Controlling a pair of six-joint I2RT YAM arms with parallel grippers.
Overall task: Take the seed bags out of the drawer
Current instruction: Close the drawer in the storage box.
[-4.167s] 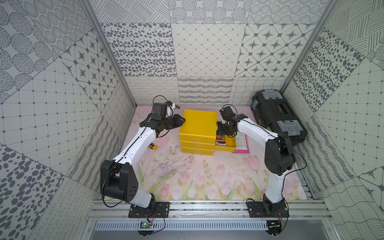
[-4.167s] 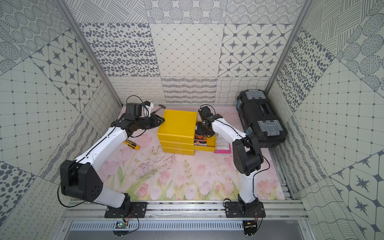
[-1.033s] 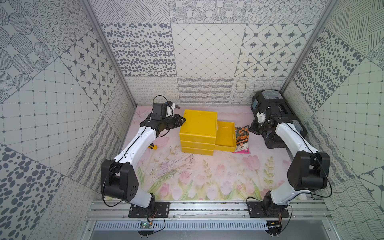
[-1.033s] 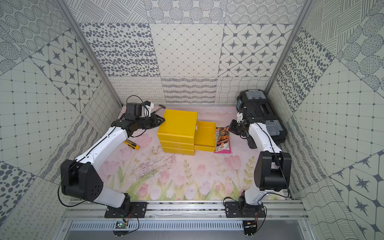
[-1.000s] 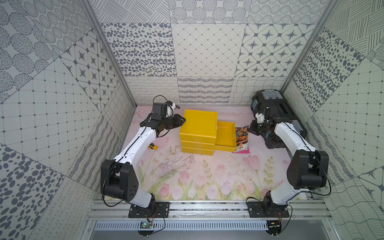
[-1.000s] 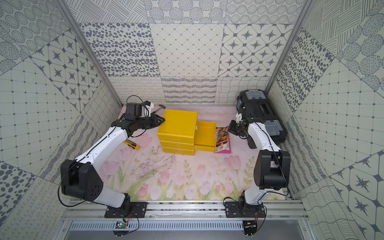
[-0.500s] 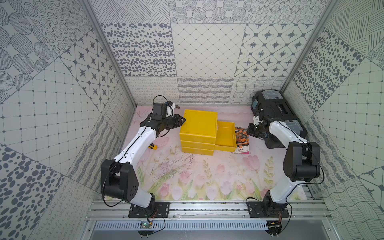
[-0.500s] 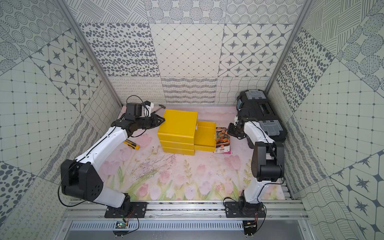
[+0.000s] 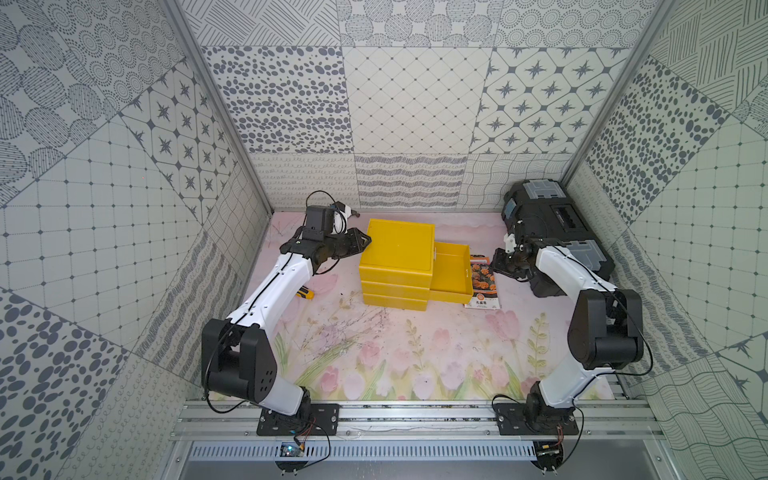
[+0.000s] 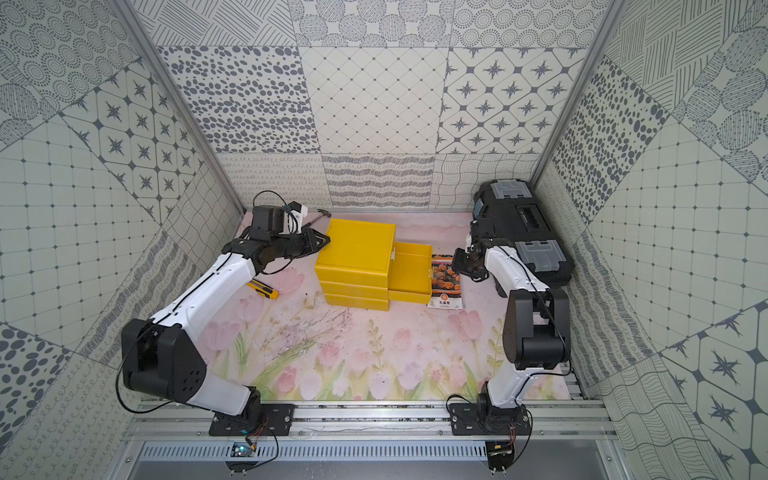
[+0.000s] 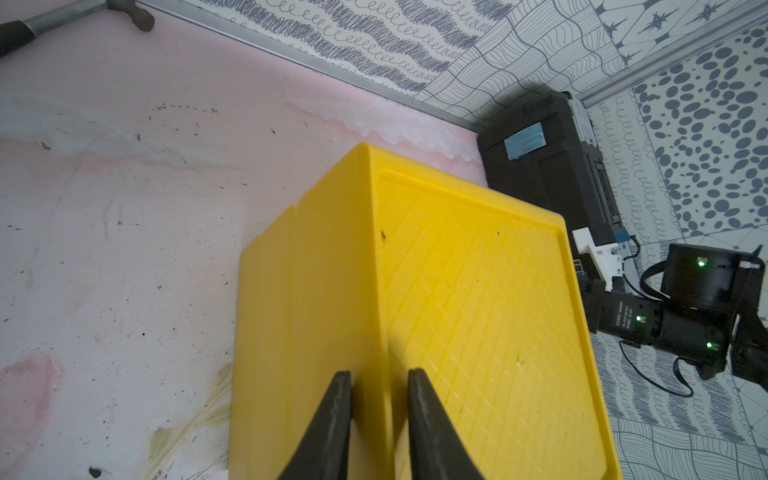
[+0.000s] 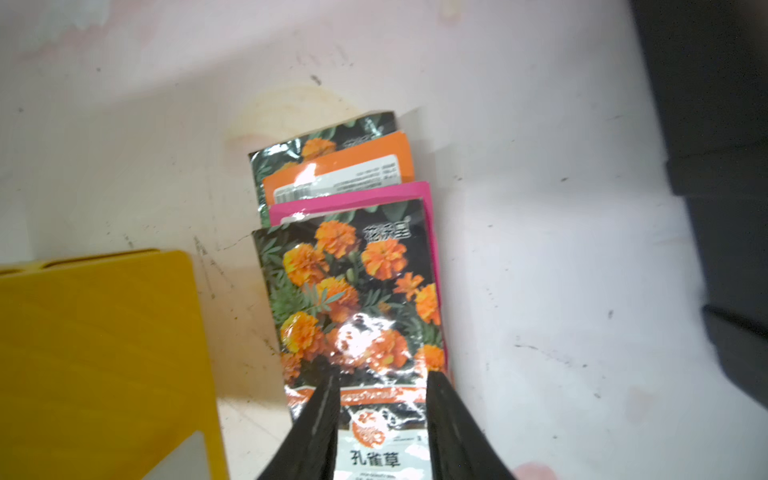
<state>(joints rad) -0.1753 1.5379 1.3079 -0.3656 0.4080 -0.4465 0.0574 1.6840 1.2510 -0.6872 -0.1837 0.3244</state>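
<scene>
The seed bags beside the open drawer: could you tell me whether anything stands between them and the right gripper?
Nothing visible does. The right gripper hangs directly over the seed bags, jaws apart, with only the top bag's face below it. The open drawer sits beside them, and the black toolbox is behind the arm.

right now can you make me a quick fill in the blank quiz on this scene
The seed bags lie stacked on the mat beside the pulled-out ____ drawer.
The right pincer hangs over them with its jaws ____.
The top bag shows a photo of ____ flowers.
The toolbox by the side wall is ____.
Missing words: yellow, open, orange, black.
</scene>
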